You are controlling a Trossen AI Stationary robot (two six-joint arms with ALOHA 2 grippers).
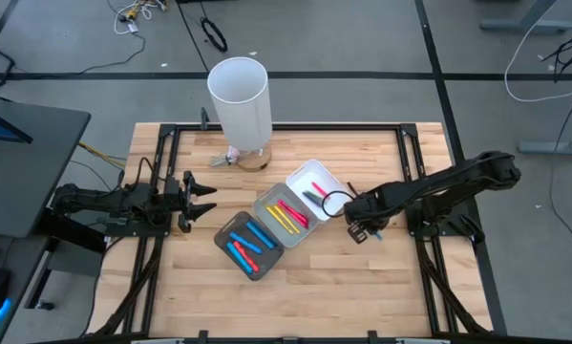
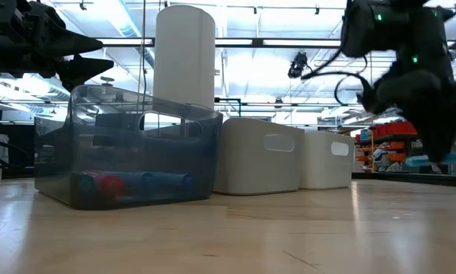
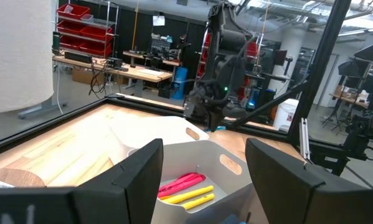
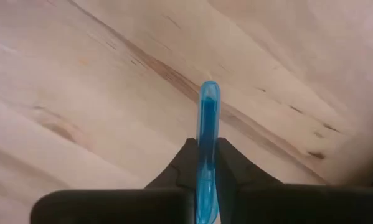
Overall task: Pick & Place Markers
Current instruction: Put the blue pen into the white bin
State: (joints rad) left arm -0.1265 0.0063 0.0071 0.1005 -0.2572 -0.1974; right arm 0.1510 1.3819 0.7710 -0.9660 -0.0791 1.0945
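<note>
The right gripper (image 4: 202, 163) pinches a thin light-blue capped marker (image 4: 207, 124) between its closed dark fingers (image 4: 179, 163), above the pale wooden counter (image 1: 362, 277) beside the white plastic tray (image 1: 331, 175). Farther off, the left gripper (image 1: 205, 199) hovers, fingers spread, empty.

Tall white plastic cylinder (image 1: 239, 98) at 12 o'clock — three touching plastic trays mid-table: white (image 1: 330, 178), grey (image 1: 264, 204), dark (image 1: 222, 236).
</note>
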